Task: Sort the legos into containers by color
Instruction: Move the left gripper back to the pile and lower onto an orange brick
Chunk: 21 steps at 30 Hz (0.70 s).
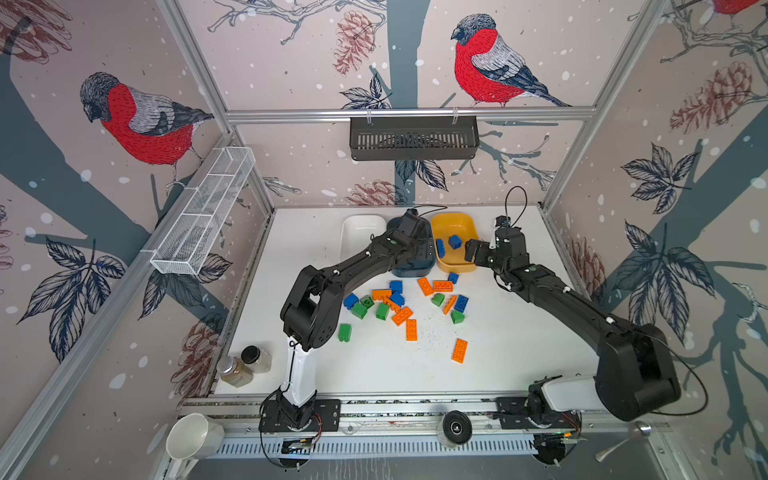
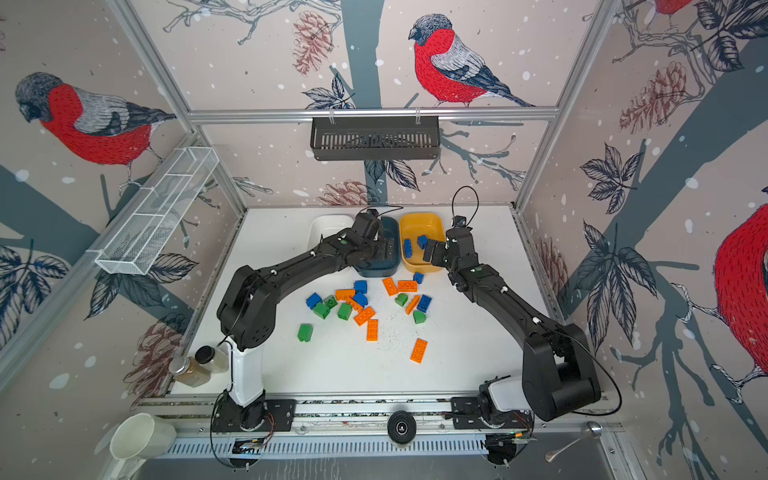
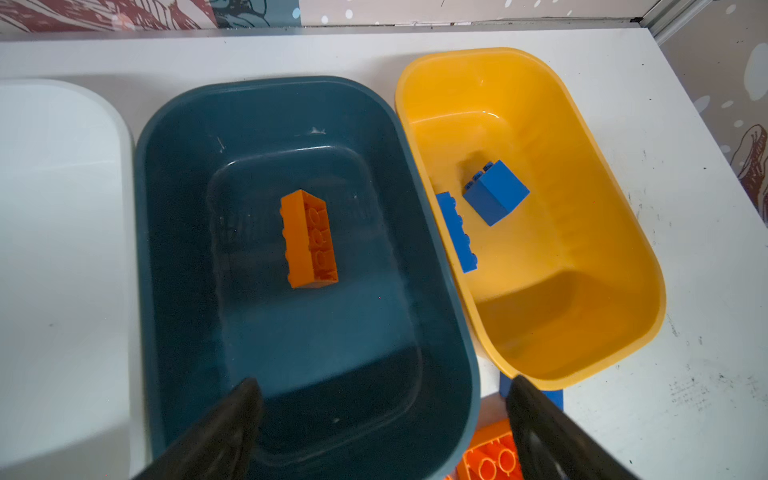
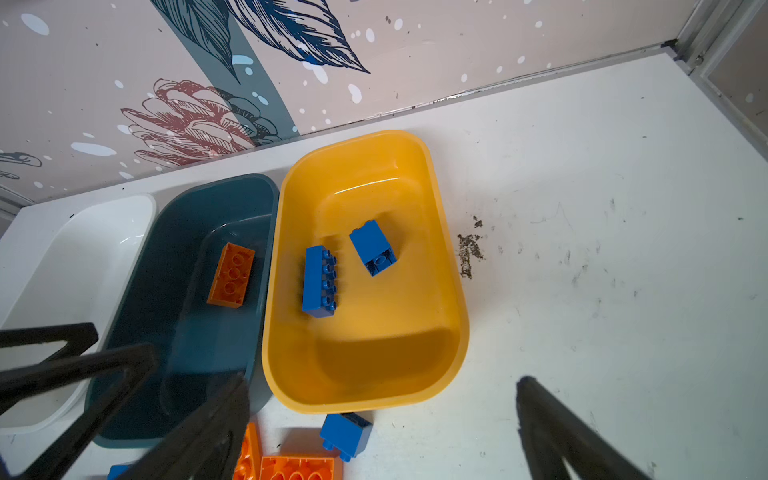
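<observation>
Three containers stand in a row at the back of the table: a white tub (image 1: 361, 232), a dark teal tub (image 3: 432, 232) and a yellow tub (image 1: 455, 226). One orange lego (image 3: 309, 239) lies in the teal tub, studs sideways. Two blue legos (image 4: 372, 247) (image 4: 319, 281) lie in the yellow tub. My left gripper (image 3: 382, 386) hangs open over the teal tub's near end, nothing between its fingers. My right gripper (image 4: 383, 381) stands open at the yellow tub's near rim, also empty. Several loose orange, blue and green legos (image 1: 402, 316) are scattered mid-table.
A green lego (image 1: 344, 332) and an orange lego (image 1: 459, 350) lie apart from the pile. Two spice jars (image 1: 245, 365) stand at the front left corner. A black basket (image 1: 413, 139) and a wire-mesh tray (image 1: 205, 212) hang on the walls. A white mug (image 1: 193, 436) sits off the table.
</observation>
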Available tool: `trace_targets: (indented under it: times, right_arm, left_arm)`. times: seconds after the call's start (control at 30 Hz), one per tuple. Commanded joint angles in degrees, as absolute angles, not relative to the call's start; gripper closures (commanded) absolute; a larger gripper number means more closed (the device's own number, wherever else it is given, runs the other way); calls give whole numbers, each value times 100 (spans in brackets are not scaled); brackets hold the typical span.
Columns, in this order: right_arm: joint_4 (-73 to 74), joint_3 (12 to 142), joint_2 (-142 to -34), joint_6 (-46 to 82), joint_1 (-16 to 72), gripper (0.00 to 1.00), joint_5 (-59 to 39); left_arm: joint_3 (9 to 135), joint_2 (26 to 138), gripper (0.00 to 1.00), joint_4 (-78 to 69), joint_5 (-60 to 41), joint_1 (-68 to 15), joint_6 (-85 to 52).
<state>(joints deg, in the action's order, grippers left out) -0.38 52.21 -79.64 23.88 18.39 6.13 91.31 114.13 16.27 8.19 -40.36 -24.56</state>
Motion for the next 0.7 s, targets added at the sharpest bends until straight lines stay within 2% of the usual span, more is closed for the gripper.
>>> trace_targets:
  times: [0.0, 0.1, 0.23, 0.5, 0.67]
  right_arm:
    - [90, 5225, -7980, 2465, 1837, 1, 582]
    - [94, 5213, -7950, 2451, 1848, 1, 590]
    - [98, 5161, -7928, 2412, 1845, 1, 637]
    - [179, 5163, -7986, 2426, 1838, 1, 554]
    - [167, 5184, -7980, 2375, 1833, 0, 561]
  left_arm:
    - [9087, 11323, 9, 1968, 1698, -4358, -2885]
    - [8897, 11196, 11, 2187, 2068, -4643, -3169]
    - [8836, 11280, 16, 2577, 1910, -4906, -3329]
    - [8760, 11874, 37, 2591, 1020, -4939, -3741]
    - [9018, 12152, 38, 2615, 1217, -4939, -3745]
